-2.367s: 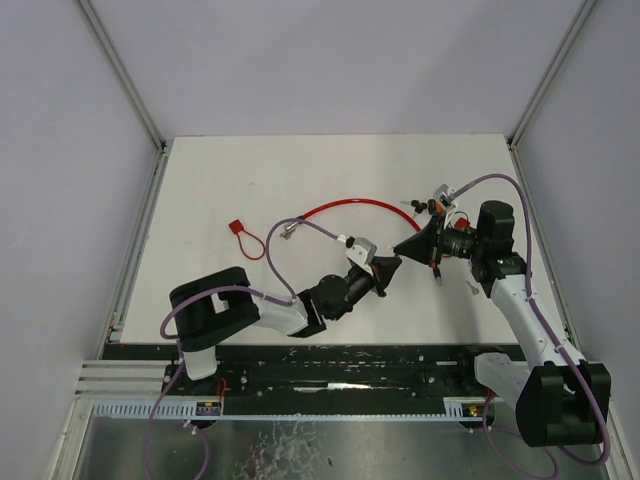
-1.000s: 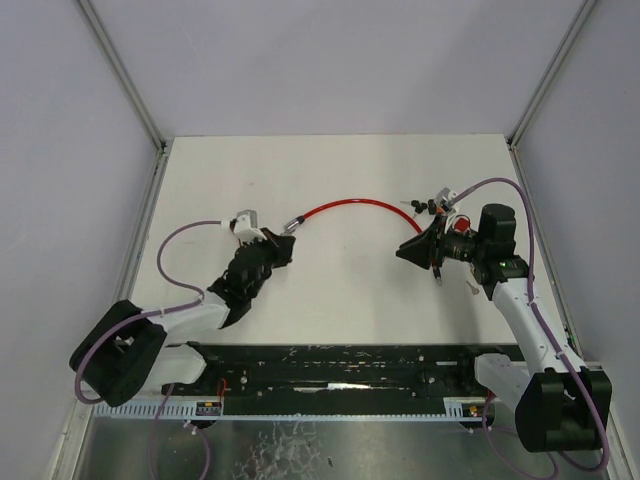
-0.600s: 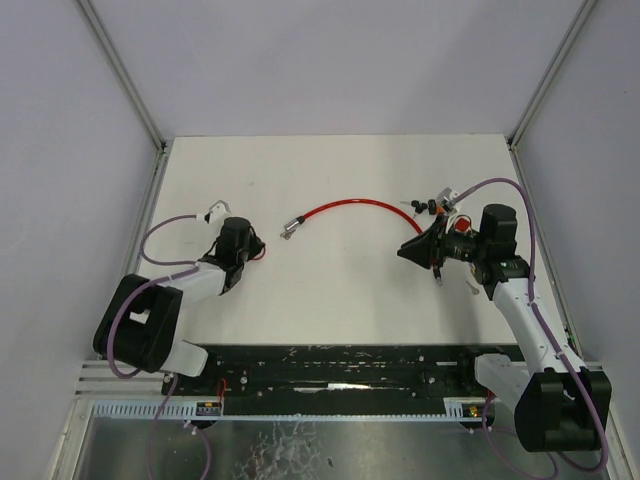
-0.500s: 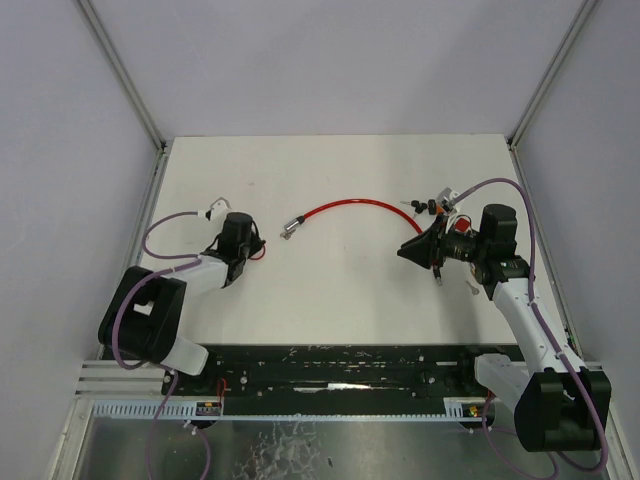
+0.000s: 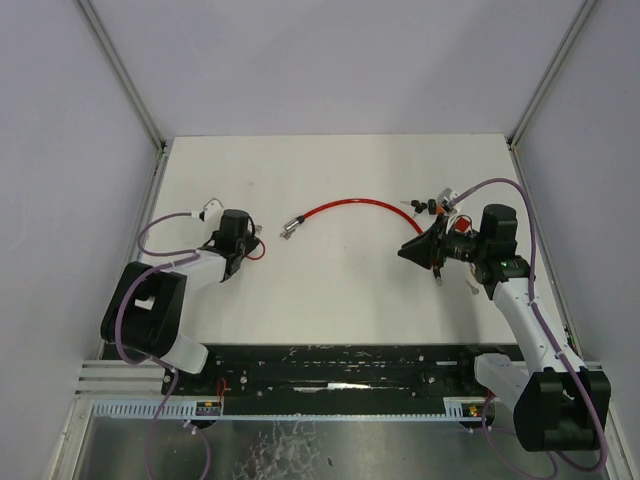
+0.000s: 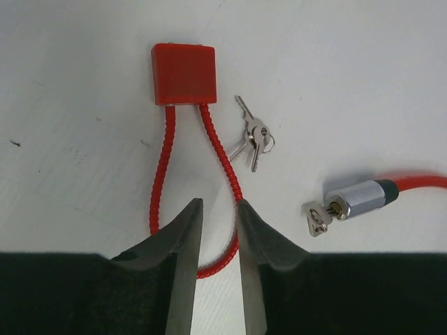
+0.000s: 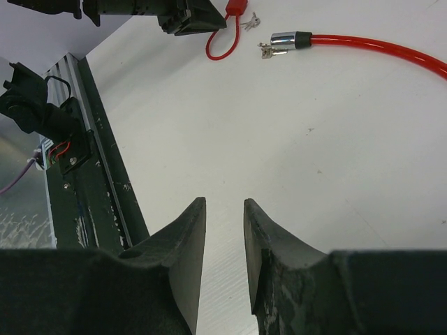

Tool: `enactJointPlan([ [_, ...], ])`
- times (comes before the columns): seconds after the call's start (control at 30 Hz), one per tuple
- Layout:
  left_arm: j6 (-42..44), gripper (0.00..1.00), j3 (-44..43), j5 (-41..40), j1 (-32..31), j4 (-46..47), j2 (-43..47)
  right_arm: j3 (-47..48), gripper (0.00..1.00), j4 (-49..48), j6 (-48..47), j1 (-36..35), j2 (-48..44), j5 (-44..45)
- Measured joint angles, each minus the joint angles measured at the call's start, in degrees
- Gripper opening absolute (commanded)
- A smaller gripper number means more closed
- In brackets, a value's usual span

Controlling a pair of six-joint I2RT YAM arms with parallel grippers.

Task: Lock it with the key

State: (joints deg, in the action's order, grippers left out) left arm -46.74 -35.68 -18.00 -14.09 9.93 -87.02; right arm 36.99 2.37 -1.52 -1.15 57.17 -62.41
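A red cable (image 5: pixel 350 205) arcs across the table; its silver lock end (image 6: pixel 356 199) lies flat with a small key (image 6: pixel 316 220) at its mouth. Beside it lie a ring of spare keys (image 6: pixel 253 139) and a red tag (image 6: pixel 184 73) on a red beaded loop (image 6: pixel 162 167). My left gripper (image 6: pixel 218 209) hovers low over the loop's near end, jaws slightly open, with the loop's curve showing between them and nothing gripped. My right gripper (image 7: pixel 225 206) is open and empty over bare table, far right of the lock end (image 7: pixel 283 38).
The cable's other end reaches a cluster of small dark parts (image 5: pixel 432 207) at the right, just behind my right arm. A black rail (image 7: pixel 105 181) runs along the table's near edge. White walls enclose the table (image 5: pixel 330 290).
My left arm has swung from the table's middle to the far left, past the cable's lock end, and now sits over the red loop with its jaws parted. The right arm has stayed put.
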Motion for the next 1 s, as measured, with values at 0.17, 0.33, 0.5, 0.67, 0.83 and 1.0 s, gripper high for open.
enactJointPlan([
  [0.17,0.0,0.36,1.1,1.5,0.1,-0.6,3.2,0.0,0.35,0.3,-0.3,0.4,-0.2,0.0],
  [0.33,1.0,0.52,5.4,7.3,0.3,1.1,12.1,0.0,0.35,1.3,-2.1,1.0,-1.5,-0.3],
  [0.5,4.5,0.68,10.8,17.4,0.3,9.0,20.3,0.0,0.35,2.0,-4.5,1.5,-3.3,-1.8],
  [0.67,5.5,0.93,14.6,28.4,0.3,22.0,22.3,0.0,0.35,2.5,-6.7,2.1,-4.7,-3.4],
  [0.83,4.4,0.98,13.5,34.9,0.3,31.8,17.5,0.0,0.35,2.5,-7.6,2.4,-5.4,-4.6],
  [1.0,7.7,0.93,1.9,37.5,-0.3,26.4,8.0,0.0,0.35,2.6,-8.3,2.6,-5.4,-4.7],
])
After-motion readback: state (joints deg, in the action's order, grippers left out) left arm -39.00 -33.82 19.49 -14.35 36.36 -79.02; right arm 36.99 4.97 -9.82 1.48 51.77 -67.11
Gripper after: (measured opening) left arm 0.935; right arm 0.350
